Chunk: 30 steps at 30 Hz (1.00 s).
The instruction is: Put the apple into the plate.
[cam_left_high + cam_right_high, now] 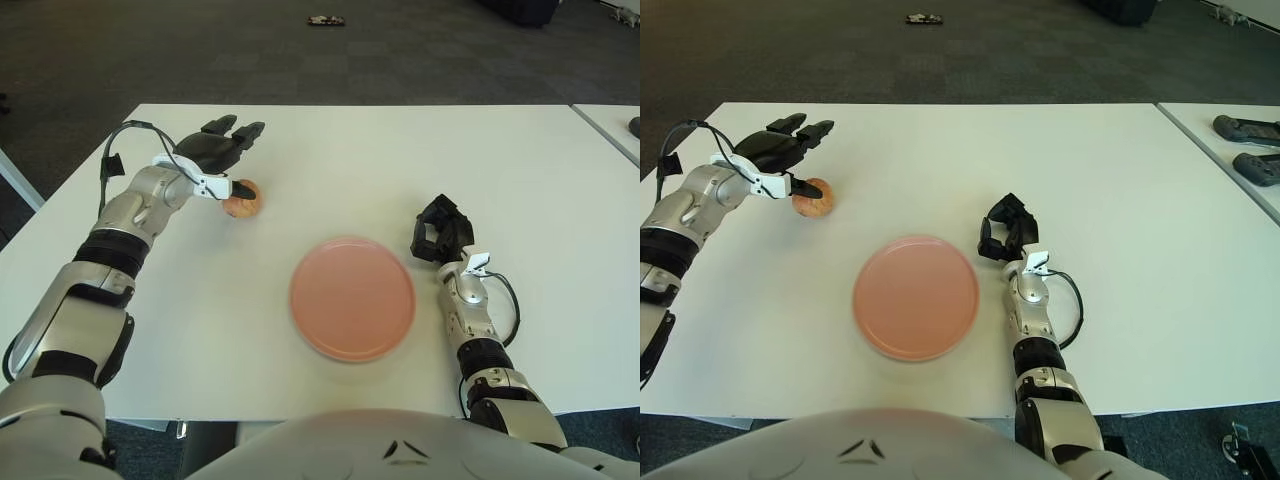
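On the white table point(330, 150), the apple point(243, 200) sits at about ten o'clock from the pink plate point(352, 297), well apart from it. At the apple's nine o'clock side is the left hand point(218, 152), fingers spread beyond it, thumb touching the fruit. Just beside the plate at three o'clock, the right hand point(439, 231) shows curled, holding nothing.

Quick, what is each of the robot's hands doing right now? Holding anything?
Left hand: open, fingers spread beyond the apple, not gripping it.
Right hand: fingers curled, holding nothing, to the right of the plate.
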Each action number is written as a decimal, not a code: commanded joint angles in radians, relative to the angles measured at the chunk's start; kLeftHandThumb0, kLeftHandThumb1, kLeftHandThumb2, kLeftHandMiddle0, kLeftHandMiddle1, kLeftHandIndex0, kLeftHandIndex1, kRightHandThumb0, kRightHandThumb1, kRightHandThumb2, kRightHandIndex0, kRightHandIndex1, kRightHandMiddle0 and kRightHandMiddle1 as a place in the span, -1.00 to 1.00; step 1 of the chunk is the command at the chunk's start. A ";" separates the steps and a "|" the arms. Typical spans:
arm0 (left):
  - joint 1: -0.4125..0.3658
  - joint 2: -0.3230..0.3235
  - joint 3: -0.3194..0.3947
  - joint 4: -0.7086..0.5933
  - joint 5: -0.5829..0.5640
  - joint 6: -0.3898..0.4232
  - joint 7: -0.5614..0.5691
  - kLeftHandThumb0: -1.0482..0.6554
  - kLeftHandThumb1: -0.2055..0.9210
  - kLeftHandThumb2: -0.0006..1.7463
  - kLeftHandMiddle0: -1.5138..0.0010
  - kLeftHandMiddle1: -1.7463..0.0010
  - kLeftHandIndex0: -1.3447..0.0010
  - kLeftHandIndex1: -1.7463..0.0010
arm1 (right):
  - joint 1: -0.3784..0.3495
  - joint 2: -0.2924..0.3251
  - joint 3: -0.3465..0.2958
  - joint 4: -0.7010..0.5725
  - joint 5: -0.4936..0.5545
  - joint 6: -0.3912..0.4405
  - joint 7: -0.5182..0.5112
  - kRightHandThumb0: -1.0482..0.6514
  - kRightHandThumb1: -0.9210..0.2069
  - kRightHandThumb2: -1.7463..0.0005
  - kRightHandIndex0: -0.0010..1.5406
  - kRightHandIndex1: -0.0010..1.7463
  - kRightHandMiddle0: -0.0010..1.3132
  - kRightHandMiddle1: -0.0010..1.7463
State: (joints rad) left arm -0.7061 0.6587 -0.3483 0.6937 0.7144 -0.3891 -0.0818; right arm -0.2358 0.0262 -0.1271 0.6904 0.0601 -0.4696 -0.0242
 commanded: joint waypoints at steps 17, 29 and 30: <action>-0.115 -0.039 -0.061 0.120 0.029 0.001 -0.008 -1.00 1.00 -0.85 1.00 1.00 1.00 1.00 | 0.053 0.025 0.007 0.032 -0.004 0.053 -0.029 -0.34 0.14 -0.55 0.45 1.00 -0.02 1.00; -0.136 0.009 -0.116 0.085 0.077 0.063 -0.210 -0.87 0.98 -0.81 1.00 1.00 1.00 1.00 | 0.050 0.023 0.014 0.040 -0.017 0.055 -0.041 -0.33 0.11 -0.52 0.47 1.00 -0.05 1.00; -0.138 0.015 -0.119 0.087 0.078 0.055 -0.219 -0.86 0.99 -0.81 0.99 1.00 1.00 1.00 | 0.050 0.023 0.014 0.040 -0.017 0.055 -0.041 -0.33 0.11 -0.52 0.47 1.00 -0.05 1.00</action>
State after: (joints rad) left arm -0.8190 0.6466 -0.4537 0.7844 0.7799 -0.3309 -0.2778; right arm -0.2337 0.0374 -0.1163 0.6836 0.0465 -0.4674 -0.0616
